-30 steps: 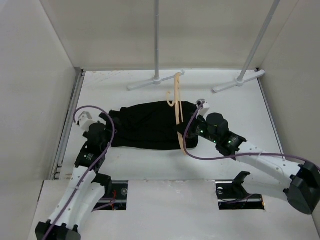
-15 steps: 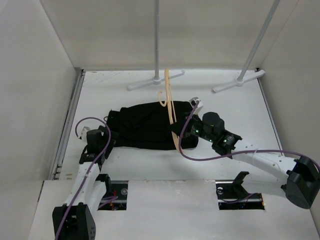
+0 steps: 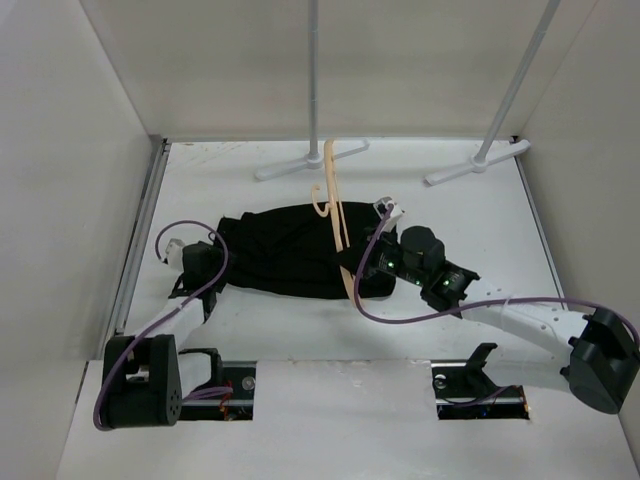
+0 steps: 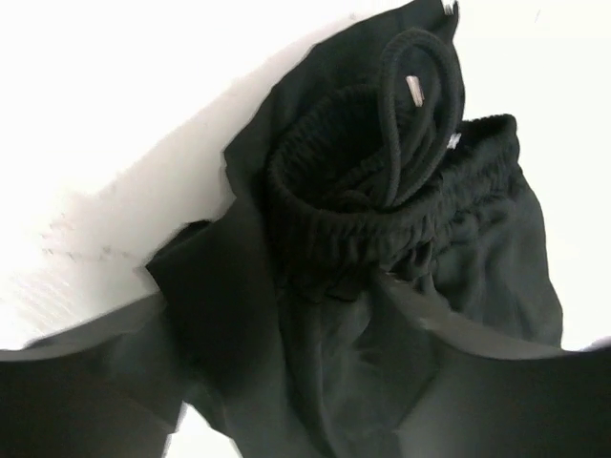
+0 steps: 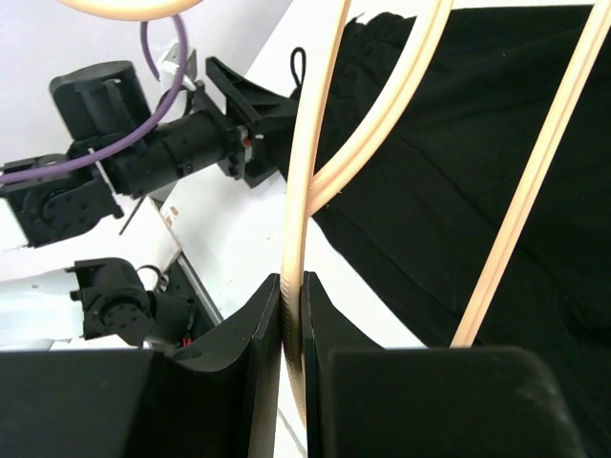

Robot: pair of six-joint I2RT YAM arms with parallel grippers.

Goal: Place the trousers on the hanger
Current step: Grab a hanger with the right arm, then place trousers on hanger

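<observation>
Above soft black trousers [image 3: 285, 258], right fingers [image 5: 250, 336] pinch a slim curved hanger [image 3: 334, 205]

A white table [image 3: 480, 215] boxed by plain pale walls [image 3: 200, 70], two white rack poles [image 3: 313, 80] standing at its far edge
</observation>
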